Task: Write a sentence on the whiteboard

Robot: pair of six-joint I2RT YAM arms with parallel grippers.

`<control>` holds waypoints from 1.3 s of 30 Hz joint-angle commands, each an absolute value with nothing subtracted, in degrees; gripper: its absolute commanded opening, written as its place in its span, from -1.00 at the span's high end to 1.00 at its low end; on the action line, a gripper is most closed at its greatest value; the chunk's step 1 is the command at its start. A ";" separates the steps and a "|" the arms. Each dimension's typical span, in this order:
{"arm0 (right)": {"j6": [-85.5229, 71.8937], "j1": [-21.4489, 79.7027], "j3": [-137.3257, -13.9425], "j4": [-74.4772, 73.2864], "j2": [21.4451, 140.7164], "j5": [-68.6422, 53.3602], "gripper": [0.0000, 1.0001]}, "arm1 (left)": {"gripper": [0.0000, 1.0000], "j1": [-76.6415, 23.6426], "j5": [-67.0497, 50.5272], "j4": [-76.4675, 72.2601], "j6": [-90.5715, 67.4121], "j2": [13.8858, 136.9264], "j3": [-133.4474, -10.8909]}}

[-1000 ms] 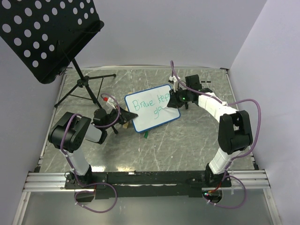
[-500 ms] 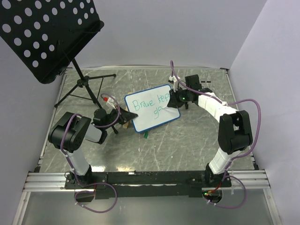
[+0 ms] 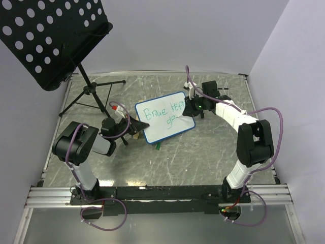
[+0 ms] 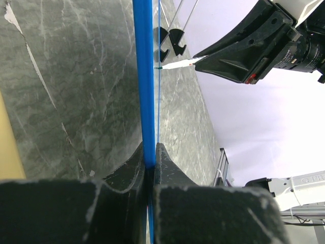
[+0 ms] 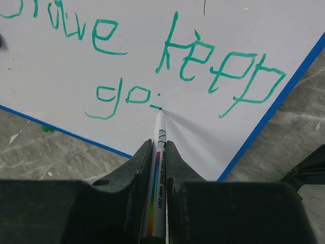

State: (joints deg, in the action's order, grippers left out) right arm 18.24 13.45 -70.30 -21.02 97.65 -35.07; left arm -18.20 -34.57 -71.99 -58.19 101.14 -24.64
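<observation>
The right gripper (image 5: 158, 146) has edged right, pinching a white green-ink marker (image 5: 159, 127) on the second line of the green handwritten sentence (image 5: 193, 56). The left gripper (image 4: 150, 153) is pressed onto the edge of the small blue-rimmed whiteboard (image 3: 160, 131), steadying it over the grey marbled surface (image 3: 203, 147).

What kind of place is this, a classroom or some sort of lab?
Most likely a robotics lab test cell: two black-and-white robot arms bolted to a black mounting rail at the edge of a grey marbled table, boxed in by plain pale walls.
</observation>
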 commanded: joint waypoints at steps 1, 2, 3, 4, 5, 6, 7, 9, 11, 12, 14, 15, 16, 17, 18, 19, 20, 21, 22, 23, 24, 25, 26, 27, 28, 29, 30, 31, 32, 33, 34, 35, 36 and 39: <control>20.30 13.53 -70.93 -22.67 98.00 -34.89 1.00 | 0.98 -18.54 -36.74 -91.23 -56.78 100.72 -25.49; 20.91 13.62 -70.49 -22.85 97.82 -35.07 1.00 | 0.98 -18.54 -36.74 -91.23 -56.78 100.81 -25.49; 21.09 13.97 -70.23 -23.03 97.47 -35.16 1.00 | 0.98 -18.46 -36.74 -91.32 -56.78 100.81 -25.49; 21.35 14.32 -70.05 -23.46 97.21 -35.33 1.00 | 0.98 -18.54 -36.65 -91.32 -56.69 100.81 -25.49; 21.79 14.59 -69.53 -23.64 97.03 -35.33 1.00 | 0.98 -18.54 -36.74 -91.32 -56.78 100.81 -25.49; 21.97 14.76 -69.17 -23.73 96.34 -35.33 1.00 | 0.98 -18.54 -36.65 -91.32 -56.78 100.90 -25.49; 22.15 15.20 -68.91 -23.99 96.07 -35.33 1.00 | 0.98 -18.54 -36.56 -91.41 -56.78 100.90 -25.49; 22.59 15.38 -68.12 -24.17 95.28 -35.59 1.00 | 0.98 -18.54 -36.74 -91.58 -56.87 101.07 -25.49; 22.59 15.82 -67.50 -24.34 94.92 -36.12 1.00 | 0.98 -18.54 -36.65 -91.58 -56.87 101.16 -25.58; 22.67 15.82 -67.33 -24.43 94.83 -36.12 1.00 | 0.98 -18.54 -36.65 -91.67 -56.95 101.08 -25.58; 22.59 16.00 -67.32 -24.35 94.92 -35.95 1.00 | 0.98 -18.54 -36.65 -91.67 -57.04 101.07 -25.58; 22.50 16.08 -67.41 -24.35 95.18 -35.95 1.00 | 0.98 -18.54 -36.65 -91.58 -56.95 100.81 -25.58; 22.33 16.00 -67.76 -24.17 95.36 -35.60 1.00 | 0.98 -18.54 -36.56 -91.50 -56.95 100.81 -25.49; 21.89 16.00 -67.85 -23.47 95.27 -34.55 1.00 | 0.98 -18.63 -36.65 -91.32 -56.87 100.72 -25.49; 21.80 15.91 -68.11 -23.29 95.53 -33.93 1.00 | 0.98 -18.55 -36.65 -91.06 -56.69 100.46 -25.49; 21.54 15.82 -68.72 -23.20 95.80 -33.32 1.00 | 0.98 -18.54 -36.56 -90.97 -56.60 100.37 -25.40; 21.27 15.56 -69.08 -23.12 95.97 -32.79 1.00 | 0.98 -18.54 -36.65 -91.05 -56.60 100.37 -25.49; 21.18 14.86 -69.43 -23.03 96.41 -32.26 1.00 | 0.98 -18.54 -36.65 -91.05 -56.60 100.28 -25.31; 21.18 14.51 -69.87 -23.03 96.59 -31.99 1.00 | 0.98 -18.54 -36.65 -91.05 -56.51 100.28 -25.23; 20.92 14.07 -70.31 -22.85 96.68 -31.99 1.00 | 0.98 -18.54 -36.56 -90.97 -56.43 100.28 -25.31; 20.92 13.54 -70.66 -22.76 96.85 -31.82 1.00 | 0.98 -18.54 -36.56 -90.97 -56.43 100.28 -25.23; 20.92 13.10 -71.10 -22.76 96.94 -31.82 1.00 | 0.98 -18.46 -36.65 -91.14 -56.43 100.37 -25.31; 20.92 12.83 -71.28 -22.76 97.03 -31.99 1.00 | 0.98 -18.54 -36.74 -91.23 -56.60 100.46 -25.23; 20.92 12.66 -71.54 -22.85 97.12 -31.99 1.00 | 0.98 -18.54 -36.65 -91.23 -56.69 100.55 -25.22; 20.74 12.31 -71.98 -22.76 97.12 -31.99 1.00 | 0.98 -18.54 -36.65 -91.40 -56.69 100.63 -25.31; 20.74 12.04 -72.07 -22.76 97.03 -32.43 1.00 | 0.98 -18.54 -36.74 -91.49 -56.78 100.72 -25.31; 20.57 11.87 -72.24 -22.76 96.86 -33.04 1.00 | 0.98 -18.54 -36.65 -91.49 -56.86 100.72 -25.49; 20.39 11.60 -72.33 -22.50 96.59 -34.09 1.00 | 0.98 -18.54 -36.65 -91.49 -56.87 100.72 -25.49; 20.39 11.51 -72.25 -22.41 95.90 -34.45 1.00 | 0.98 -18.54 -36.65 -91.23 -56.78 100.64 -25.49; 20.30 11.43 -72.16 -22.06 95.54 -34.89 1.00 | 0.98 -18.54 -36.74 -91.06 -56.60 100.46 -25.49; 20.04 11.43 -71.72 -21.71 95.19 -35.33 1.00 | 0.98 -18.54 -36.74 -90.88 -56.51 100.37 -25.49; 20.04 11.51 -71.81 -21.36 95.01 -35.51 1.00 | 0.98 -18.54 -36.74 -90.79 -56.43 100.37 -25.49; 19.95 11.51 -71.89 -21.44 95.18 -35.59 1.00 | 0.98 -18.63 -36.83 -90.79 -56.43 100.46 -25.58; 19.69 11.51 -72.60 -21.27 96.24 -36.30 1.00 | 0.98 -18.54 -36.83 -91.23 -56.86 100.63 -25.75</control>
State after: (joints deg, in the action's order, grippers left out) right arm 20.40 11.66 -69.76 -23.18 96.66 -34.15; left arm -18.20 -34.63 -72.23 -58.13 101.16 -24.64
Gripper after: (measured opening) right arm 0.186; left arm 0.066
